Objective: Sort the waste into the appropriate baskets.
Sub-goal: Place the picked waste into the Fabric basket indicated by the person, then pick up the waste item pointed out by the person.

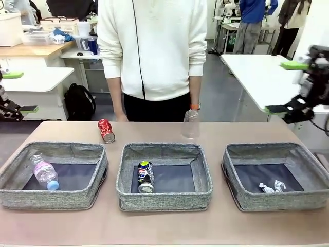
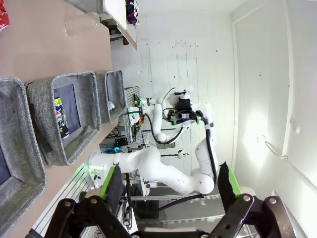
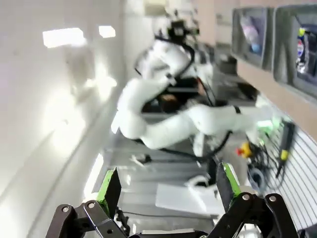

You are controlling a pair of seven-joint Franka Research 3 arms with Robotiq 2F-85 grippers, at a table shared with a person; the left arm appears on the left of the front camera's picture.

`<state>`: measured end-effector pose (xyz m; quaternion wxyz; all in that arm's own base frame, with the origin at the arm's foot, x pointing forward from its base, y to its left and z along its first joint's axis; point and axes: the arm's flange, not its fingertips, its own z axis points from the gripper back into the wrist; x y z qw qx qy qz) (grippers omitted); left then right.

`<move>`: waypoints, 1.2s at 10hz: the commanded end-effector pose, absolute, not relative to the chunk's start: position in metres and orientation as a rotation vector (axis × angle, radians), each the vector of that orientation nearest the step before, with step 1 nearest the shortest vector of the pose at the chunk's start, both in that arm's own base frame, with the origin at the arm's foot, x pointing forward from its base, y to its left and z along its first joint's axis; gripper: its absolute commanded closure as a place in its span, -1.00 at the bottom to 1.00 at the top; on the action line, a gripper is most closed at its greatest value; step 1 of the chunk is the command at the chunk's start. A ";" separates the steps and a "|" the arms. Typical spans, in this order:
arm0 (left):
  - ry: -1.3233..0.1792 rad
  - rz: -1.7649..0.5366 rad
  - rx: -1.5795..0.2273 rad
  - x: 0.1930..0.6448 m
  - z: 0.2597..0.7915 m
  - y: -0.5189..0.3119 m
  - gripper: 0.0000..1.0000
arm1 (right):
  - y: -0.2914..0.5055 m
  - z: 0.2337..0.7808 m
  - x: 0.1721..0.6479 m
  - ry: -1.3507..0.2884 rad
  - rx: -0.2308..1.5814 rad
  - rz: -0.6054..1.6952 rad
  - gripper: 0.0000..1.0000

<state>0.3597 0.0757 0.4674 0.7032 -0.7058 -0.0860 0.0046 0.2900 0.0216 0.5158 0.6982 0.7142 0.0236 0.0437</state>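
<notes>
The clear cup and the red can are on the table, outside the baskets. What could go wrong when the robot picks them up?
1. The clear plastic cup is see-through and looks light; the jaws could crush it or tip it over.
2. The crushed red can lies on its side near the far edge; a nudge might push it off.
3. The person stands close behind both; a reaching arm could bump the person.
</notes>
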 end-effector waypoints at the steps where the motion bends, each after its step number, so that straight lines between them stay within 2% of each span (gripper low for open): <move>1: -0.201 -0.008 -1.585 0.358 0.468 0.076 -1.00 | 0.015 0.478 0.289 -0.082 1.659 -0.030 -1.00; 2: -0.201 -0.008 -1.585 0.358 0.468 0.076 -1.00 | 0.009 0.460 0.289 -0.097 1.669 -0.112 -1.00; 3: -0.201 -0.008 -1.585 0.358 0.468 0.076 -1.00 | 0.015 0.451 0.291 -0.081 1.600 -0.252 -1.00; 4: -0.201 -0.008 -1.585 0.358 0.468 0.076 -1.00 | -0.021 0.486 0.309 -0.048 1.655 -0.070 -1.00; 12: -0.201 -0.008 -1.585 0.358 0.468 0.076 -1.00 | -0.021 0.486 0.309 -0.048 1.655 -0.070 -1.00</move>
